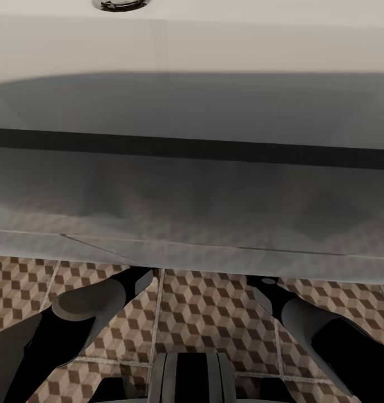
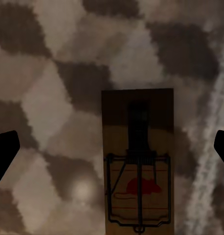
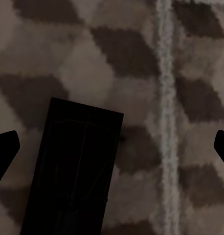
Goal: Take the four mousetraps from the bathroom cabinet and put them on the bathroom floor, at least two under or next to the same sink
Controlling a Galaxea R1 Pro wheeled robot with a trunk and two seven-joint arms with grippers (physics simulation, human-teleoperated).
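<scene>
Left claw (image 2: 112, 147) open, mousetrap (image 2: 137, 161) flat on bathroom floor (image 2: 53, 98) between its fingers | right claw (image 3: 112, 147) open over dark mousetrap (image 3: 73, 171) | we judged traps light, stiff; grip long edges.

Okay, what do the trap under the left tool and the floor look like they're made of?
The trap looks like a flat wooden board, tan and matt, with a thin dark wire frame, probably metal, and a red mouse print. The floor looks like ceramic tile with a printed cube pattern and pale grout lines, though the render leaves that open.
</scene>
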